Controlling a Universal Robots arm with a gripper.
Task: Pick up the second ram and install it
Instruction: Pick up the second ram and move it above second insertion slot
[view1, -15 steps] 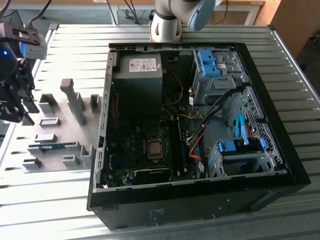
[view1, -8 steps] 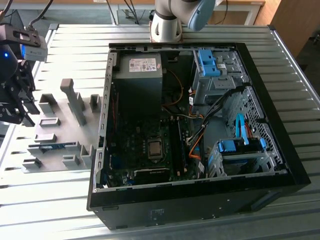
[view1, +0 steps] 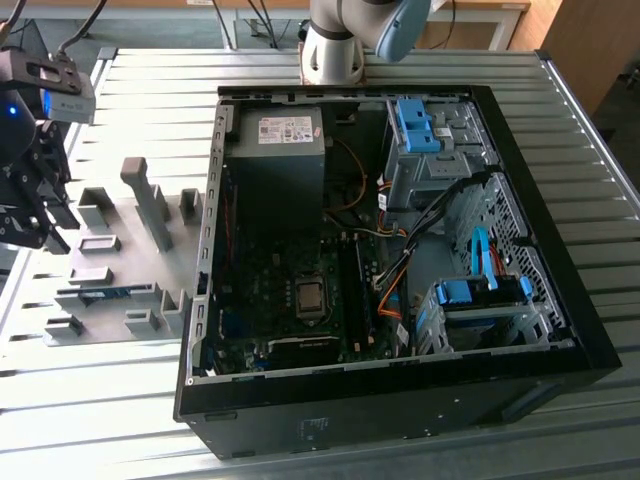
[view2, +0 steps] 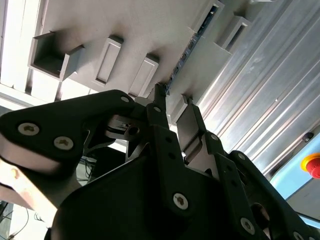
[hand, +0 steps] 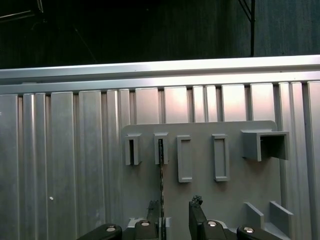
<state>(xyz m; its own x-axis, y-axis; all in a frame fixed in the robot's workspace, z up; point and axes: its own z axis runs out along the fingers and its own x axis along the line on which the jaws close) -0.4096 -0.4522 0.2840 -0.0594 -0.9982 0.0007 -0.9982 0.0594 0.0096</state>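
"Where was the second ram when you looked in?"

"Not in the machine. The second ram (view1: 105, 293), a thin, long blue circuit-board stick, stood on its edge in a slot of the flat grey plastic fixture plate (view1: 112, 222). That plate lay on the ribbed metal table (view1: 100, 405), to the exterior view's left of the open black computer case (view1: 400, 412)."

"And the pincer?"

"The black metal pincer (hand: 175, 215) hung at the end of that plate with its fingers (hand: 196, 217) apart and nothing clamped. In the first wrist view the stick ran edge-on into the gap, close beside one finger and clear of the other. I couldn't tell whether the nearer finger touched it."

"How did you reckon it would handle?"

"Light and stiff, I'd say, but thin and easily harmed. It looked like a board that would not bend much before something gave. The flat faces seemed the place to take hold, squarely across the thickness and up at the free long edge — away from the edge sitting down in the slot. The faces looked smooth, so a light or crooked pinch might let it tilt or slide. Held square, I'd expect it to lift straight out of its holder."
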